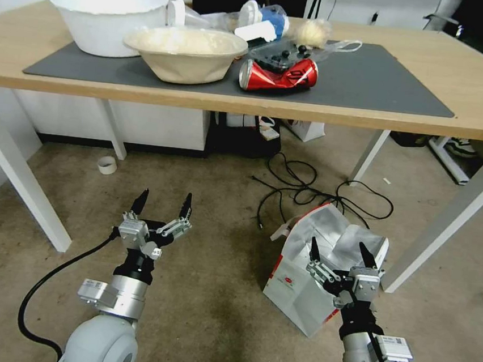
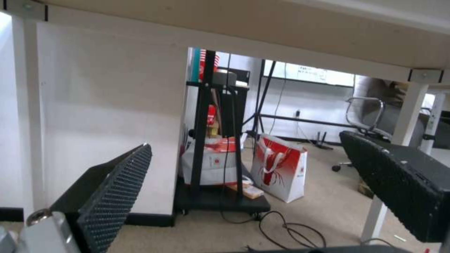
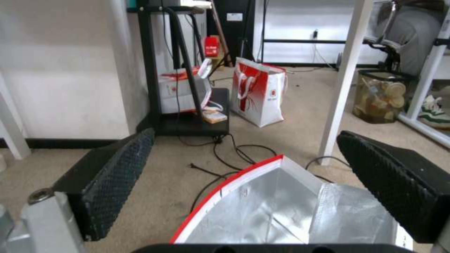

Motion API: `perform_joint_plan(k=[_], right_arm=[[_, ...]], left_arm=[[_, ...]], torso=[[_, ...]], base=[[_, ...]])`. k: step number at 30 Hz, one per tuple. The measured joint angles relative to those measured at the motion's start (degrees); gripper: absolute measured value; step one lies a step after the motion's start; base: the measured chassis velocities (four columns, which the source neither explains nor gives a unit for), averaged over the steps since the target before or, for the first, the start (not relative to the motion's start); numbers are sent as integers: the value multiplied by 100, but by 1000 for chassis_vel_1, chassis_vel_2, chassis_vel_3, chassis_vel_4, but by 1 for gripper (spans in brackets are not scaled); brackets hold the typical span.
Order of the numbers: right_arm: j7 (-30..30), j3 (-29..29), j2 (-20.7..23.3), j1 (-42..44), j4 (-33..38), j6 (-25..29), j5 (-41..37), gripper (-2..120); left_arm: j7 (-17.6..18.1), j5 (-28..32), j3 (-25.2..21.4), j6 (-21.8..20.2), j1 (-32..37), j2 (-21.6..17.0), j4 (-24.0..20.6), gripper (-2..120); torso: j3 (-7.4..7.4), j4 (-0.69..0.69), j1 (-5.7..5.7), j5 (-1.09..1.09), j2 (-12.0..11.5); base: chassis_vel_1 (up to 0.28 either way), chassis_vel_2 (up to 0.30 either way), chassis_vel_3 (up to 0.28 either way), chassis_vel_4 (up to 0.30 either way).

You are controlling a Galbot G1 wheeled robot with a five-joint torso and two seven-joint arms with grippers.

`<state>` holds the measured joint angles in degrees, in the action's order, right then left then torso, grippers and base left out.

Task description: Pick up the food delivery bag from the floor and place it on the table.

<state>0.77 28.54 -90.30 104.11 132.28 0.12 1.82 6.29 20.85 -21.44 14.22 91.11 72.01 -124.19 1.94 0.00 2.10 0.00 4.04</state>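
Food delivery bag (image 1: 299, 289) on floor (image 1: 206, 308) looks light, crushable; red-edged rim suits wide-open, empty right gripper (image 1: 344, 252) above; left gripper (image 1: 161, 203) open, empty.

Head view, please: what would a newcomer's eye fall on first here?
Probably the foil-lined bag standing open on the floor by the table's right front leg, with the right claw open just above its mouth. Next, the left claw, also open, hovering over bare floor. On the table, a crushed red can lies on the mat beside two bowls.
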Motion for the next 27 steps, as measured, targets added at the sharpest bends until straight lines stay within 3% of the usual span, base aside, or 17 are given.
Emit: perform_joint_plan(k=[9, 27], right_arm=[[-35, -8, -10, 3, 5, 6, 12, 99], [46, 32, 59, -25, 23, -27, -34, 99]], left_arm=[[-17, 6, 17, 5, -16, 3, 43, 100], [11, -54, 5, 152, 15, 100, 51, 100]], torso=[[-194, 0, -5, 0, -202], [-194, 0, -22, 0, -256]], base=[[0, 0, 0, 0], [0, 0, 0, 0]])
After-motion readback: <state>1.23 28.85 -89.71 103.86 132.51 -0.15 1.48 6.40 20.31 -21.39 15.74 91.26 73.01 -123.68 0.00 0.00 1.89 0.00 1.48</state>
